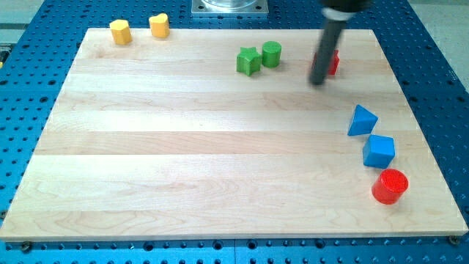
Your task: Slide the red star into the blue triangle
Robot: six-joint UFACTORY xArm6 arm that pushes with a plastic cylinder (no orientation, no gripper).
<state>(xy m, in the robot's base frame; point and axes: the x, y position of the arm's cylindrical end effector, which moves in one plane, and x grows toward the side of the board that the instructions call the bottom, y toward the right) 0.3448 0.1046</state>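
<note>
Here my tip (318,81) seemingly touches the half-hidden red star (333,63), holding nothing, above the blue triangle (361,120).

My tip (318,81) was the end of a dark, near-black rod, blurred to charcoal grey at its edges. Behind it, the red star (333,63) showed only as a sliver of bright red. The blue triangle (361,120) and the blue cube (379,151) shared one vivid sky blue, with lighter top faces and darker sides. The red cylinder (389,185) was a glossy scarlet. The green star (248,60) and green cylinder (272,53) were one leaf green. Two yellow blocks (120,31) (159,25) were a warm amber yellow. The board (183,147) was pale wood in lengthwise strips with faint grain, and the table (29,73) was blue, patterned with rows of small dark holes.
</note>
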